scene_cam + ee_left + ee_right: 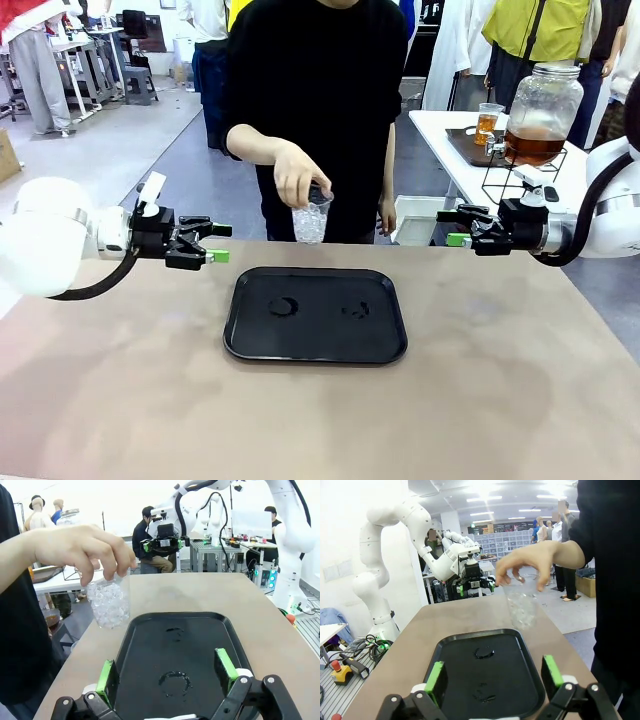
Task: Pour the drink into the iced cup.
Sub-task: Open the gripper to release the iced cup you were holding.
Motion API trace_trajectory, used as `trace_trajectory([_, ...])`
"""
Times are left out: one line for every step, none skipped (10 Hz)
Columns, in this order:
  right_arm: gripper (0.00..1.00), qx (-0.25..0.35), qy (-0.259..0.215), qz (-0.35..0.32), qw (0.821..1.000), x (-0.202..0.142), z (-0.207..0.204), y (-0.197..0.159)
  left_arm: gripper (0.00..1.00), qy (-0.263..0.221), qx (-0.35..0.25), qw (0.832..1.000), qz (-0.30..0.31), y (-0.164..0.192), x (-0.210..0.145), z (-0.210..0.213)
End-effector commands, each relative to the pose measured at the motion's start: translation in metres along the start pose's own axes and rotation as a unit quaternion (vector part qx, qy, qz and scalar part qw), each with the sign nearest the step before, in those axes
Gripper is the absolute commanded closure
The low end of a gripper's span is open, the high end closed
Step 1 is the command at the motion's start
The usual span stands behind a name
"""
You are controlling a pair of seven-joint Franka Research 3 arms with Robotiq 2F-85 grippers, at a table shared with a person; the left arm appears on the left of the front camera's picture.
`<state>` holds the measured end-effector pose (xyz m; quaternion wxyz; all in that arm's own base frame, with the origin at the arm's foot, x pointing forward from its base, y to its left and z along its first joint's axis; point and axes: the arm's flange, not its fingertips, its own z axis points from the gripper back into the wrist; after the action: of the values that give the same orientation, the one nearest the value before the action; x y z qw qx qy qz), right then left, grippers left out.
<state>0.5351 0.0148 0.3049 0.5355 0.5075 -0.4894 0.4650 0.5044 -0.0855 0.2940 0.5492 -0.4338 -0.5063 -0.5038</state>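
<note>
A person's hand (298, 172) holds the iced cup (311, 222), a clear plastic cup full of ice, by its rim just above the table's far edge, behind a black tray (315, 335). The cup (108, 605) hangs past the tray's far left corner in the left wrist view and past its far right corner in the right wrist view. My left gripper (218, 243) hovers open left of the tray, empty (166, 672). My right gripper (450, 228) hovers open to the right, empty (493, 674). Amber drink fills a small clear cup (487, 122) on the back table.
The tray (200, 640) carries wet ring marks and nothing else. A big glass jar (540, 115) with amber liquid stands on a wire stand on the white back table at the right. The person stands at the far edge. Bare brown tabletop (500, 400) surrounds the tray.
</note>
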Motion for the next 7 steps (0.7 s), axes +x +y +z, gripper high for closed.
trace_trajectory([0.00, 0.001, 0.000, 0.003, 1.000, 0.0035, -0.0003, -0.0008, 0.00, 0.003, 0.002, 1.000, 0.006, 0.0019, 0.0013, -0.0009])
trace_trajectory([0.00, 0.001, 0.000, 0.003, 1.000, 0.0035, -0.0003, -0.0008, 0.00, 0.003, 0.002, 1.000, 0.006, 0.0019, 0.0013, -0.0009])
trace_trajectory([0.00, 0.001, 0.000, 0.003, 1.000, 0.0035, -0.0003, -0.0008, 0.00, 0.003, 0.002, 1.000, 0.006, 0.0019, 0.0013, -0.0009])
trace_trajectory([0.00, 0.001, 0.000, 0.003, 1.000, 0.0035, -0.0003, -0.0008, 0.00, 0.003, 0.002, 1.000, 0.006, 0.0019, 0.0013, -0.0009])
trace_trajectory([0.00, 0.001, 0.000, 0.003, 1.000, 0.0035, -0.0003, -0.0008, 0.00, 0.003, 0.002, 1.000, 0.006, 0.0019, 0.0013, -0.0009])
trace_trajectory([0.00, 0.001, 0.000, 0.003, 1.000, 0.0035, -0.0003, -0.0008, 0.00, 0.003, 0.002, 1.000, 0.006, 0.0019, 0.0013, -0.0009])
trace_trajectory([0.00, 0.001, 0.000, 0.003, 1.000, 0.0035, -0.0003, -0.0008, 0.00, 0.003, 0.002, 1.000, 0.006, 0.0019, 0.0013, -0.0009])
